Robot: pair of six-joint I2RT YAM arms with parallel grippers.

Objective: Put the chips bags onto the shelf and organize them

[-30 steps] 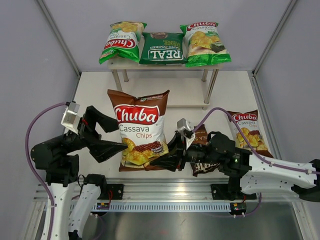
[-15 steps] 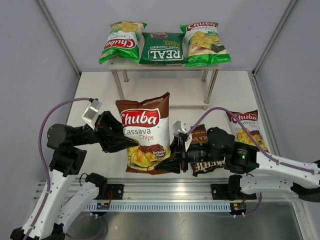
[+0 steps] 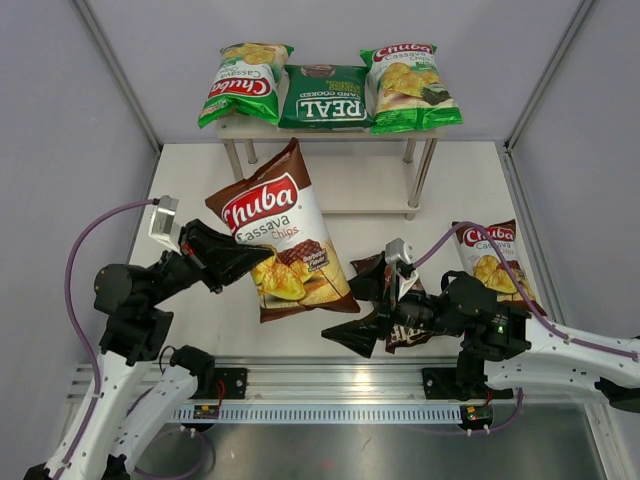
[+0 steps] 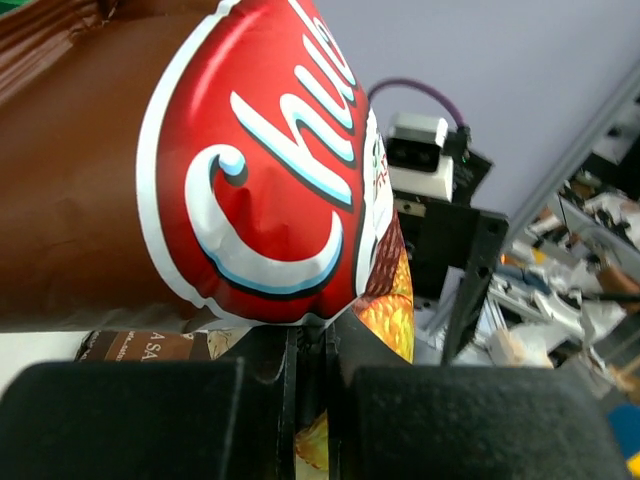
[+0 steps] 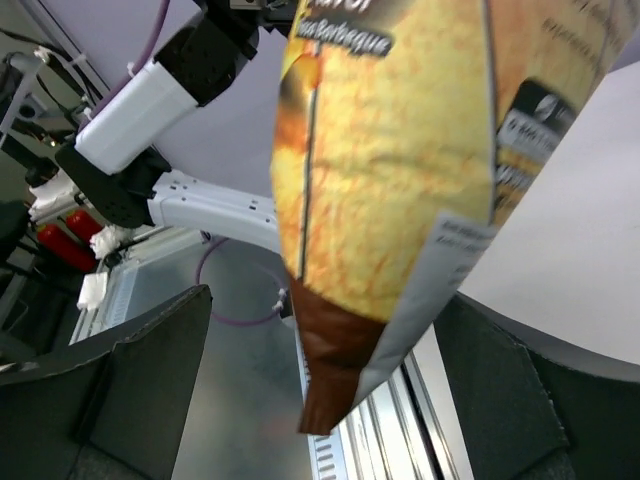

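White tabletop [image 3: 180, 180] boxed in by grey walls, arm bases at its near edge. Nearest you, the right gripper [image 3: 360, 303] stands spread wide and holds nothing. In its wrist view the lower corner of the brown-and-white Chuba bag [image 3: 285, 235] hangs between the fingers, apart from both. Under that arm the dark-brown Kettle bag [image 3: 398, 338] lies flat, mostly hidden. The left gripper [image 3: 240, 262] is pinched tight on the Chuba bag's left edge and carries it alone, lifted and tilted, logo end toward the shelf [image 3: 421, 178].

Judge this bag light, air-filled and glossy. It will swing and may slip from a pinch, so take hold on a flat crimped seam or side edge; squeezing the pillowed middle risks crushing chips.

To the right, a second brown-and-white Chuba bag [image 3: 495, 262] lies on the table. Farthest, the shelf's top board carries a light-green Chuba bag [image 3: 245, 82], the dark-green REAL bag [image 3: 322, 98] and another light-green Chuba bag [image 3: 408, 85], so you should probably aim for the lower board.
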